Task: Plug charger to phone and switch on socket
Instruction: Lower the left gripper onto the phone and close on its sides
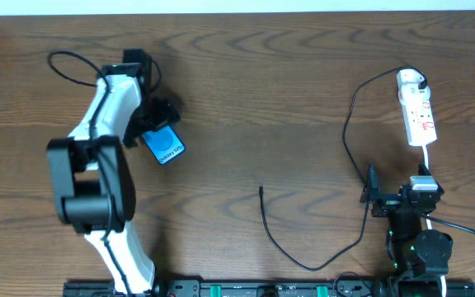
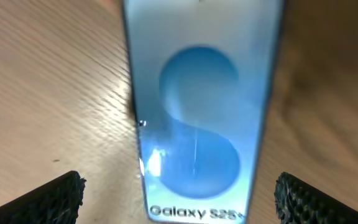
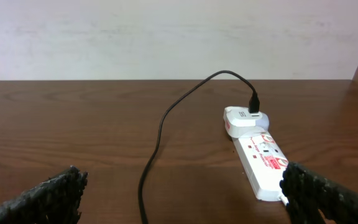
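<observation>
Brown tabletop [image 1: 246,99] holds the phone [image 1: 164,146] at ten o'clock under the left gripper [image 1: 157,122], spread wide apparently to grasp it, while the right gripper [image 1: 397,194], equally wide and empty, faces the socket [image 1: 417,111] at two.

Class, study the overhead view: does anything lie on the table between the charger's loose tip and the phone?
Nothing visible does: only bare table lies between the tip of the charger and the phone.

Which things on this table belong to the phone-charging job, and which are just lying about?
Job: phone; charger, its small tip lying free; socket.
Just there: wooden table; black rail along the near edge.
</observation>
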Available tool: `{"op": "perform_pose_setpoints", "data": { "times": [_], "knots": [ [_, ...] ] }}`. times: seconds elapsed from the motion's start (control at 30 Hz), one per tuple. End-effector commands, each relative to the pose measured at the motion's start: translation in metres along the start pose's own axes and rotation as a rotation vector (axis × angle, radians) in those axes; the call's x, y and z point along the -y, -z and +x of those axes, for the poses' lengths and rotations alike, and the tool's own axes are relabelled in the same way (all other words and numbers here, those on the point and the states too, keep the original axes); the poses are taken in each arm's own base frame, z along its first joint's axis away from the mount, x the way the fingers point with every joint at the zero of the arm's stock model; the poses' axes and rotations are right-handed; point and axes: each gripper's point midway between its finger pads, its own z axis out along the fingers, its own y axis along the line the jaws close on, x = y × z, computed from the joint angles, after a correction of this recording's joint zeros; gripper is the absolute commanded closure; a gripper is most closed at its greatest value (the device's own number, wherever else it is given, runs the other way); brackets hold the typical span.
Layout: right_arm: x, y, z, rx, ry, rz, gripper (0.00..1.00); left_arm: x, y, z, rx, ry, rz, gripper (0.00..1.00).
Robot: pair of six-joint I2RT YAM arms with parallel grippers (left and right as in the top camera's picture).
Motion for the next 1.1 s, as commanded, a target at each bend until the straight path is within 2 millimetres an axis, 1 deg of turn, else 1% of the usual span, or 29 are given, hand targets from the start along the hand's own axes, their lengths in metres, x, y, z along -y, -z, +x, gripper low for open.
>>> {"op": "perform_pose_setpoints", "data": {
  "times": [0.0,0.13,0.2,0.33,0.4,0.5,0.6,0.83,1.07],
  "knots": [
    [0.0,0.0,0.0,0.001,0.015,0.001,0.01,-0.009,0.026,-0.007,0.078,0.007,0.018,0.02],
    [0.0,0.0,0.0,0.001,0.015,0.001,0.01,-0.001,0.032,-0.006,0.097,0.007,0.082,0.02],
    [0.0,0.0,0.0,0.001,0.015,0.001,0.01,0.004,0.027,-0.004,0.097,0.006,0.116,0.02],
    [0.0,0.0,0.0,0.001,0.015,0.001,0.01,0.014,0.009,0.003,0.083,0.012,0.182,0.02],
    [0.0,0.0,0.0,0.001,0.015,0.001,0.01,0.013,0.001,0.005,0.084,0.016,0.184,0.02],
    [0.0,0.0,0.0,0.001,0.015,0.001,0.01,0.008,-0.002,0.006,0.085,0.017,0.166,0.02],
    [0.0,0.0,0.0,0.001,0.015,0.001,0.01,0.005,-0.003,0.005,0.088,0.022,0.155,0.02],
    [0.0,0.0,0.0,0.001,0.015,0.001,0.01,0.002,-0.004,0.01,0.069,0.024,0.141,0.02],
    [0.0,0.0,0.0,0.001,0.015,0.001,0.01,0.0,-0.004,0.003,0.102,0.037,0.126,0.02]
  ]
}}
